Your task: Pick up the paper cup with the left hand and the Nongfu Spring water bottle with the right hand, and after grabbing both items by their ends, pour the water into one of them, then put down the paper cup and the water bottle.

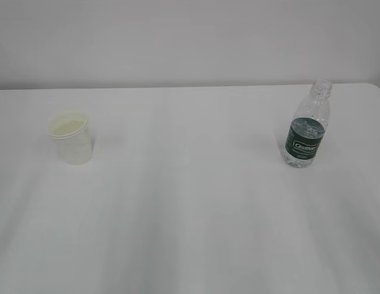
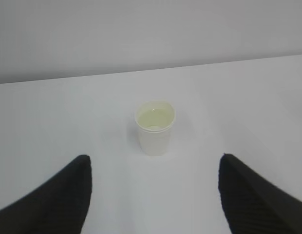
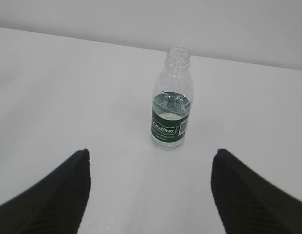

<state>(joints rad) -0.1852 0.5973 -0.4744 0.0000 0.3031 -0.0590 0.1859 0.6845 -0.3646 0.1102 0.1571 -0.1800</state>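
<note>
Tabletop [image 1: 190, 214], plain white, carries two things set well apart. On its left side in the exterior view stands the paper cup [image 1: 70, 137], upright, its rolled rim up and its inside pale yellowish. On the right side stands the C'estbon water bottle [image 1: 307, 124], also upright, with no cap on its threaded neck and a dark green label round its lower body. Water [image 3: 171, 103] shows in the bottle, its surface about level with the top of the label.

Neither arm shows clearly in the exterior view; only a small dark sliver sits at the right edge, too little to tell what it is.

In the left wrist view the left claw [image 2: 155, 195] has its two black fingers [image 2: 58, 200] spread wide apart with nothing between them. The cup [image 2: 155, 127] stands ahead of this claw, centred on the gap and clear of both fingertips, touching neither.

In the right wrist view the right claw [image 3: 151, 192] likewise has its fingers [image 3: 248, 195] wide apart and empty. The bottle [image 3: 171, 100] stands ahead of it on the tabletop, slightly right of the middle of the gap, untouched by either finger.
</note>
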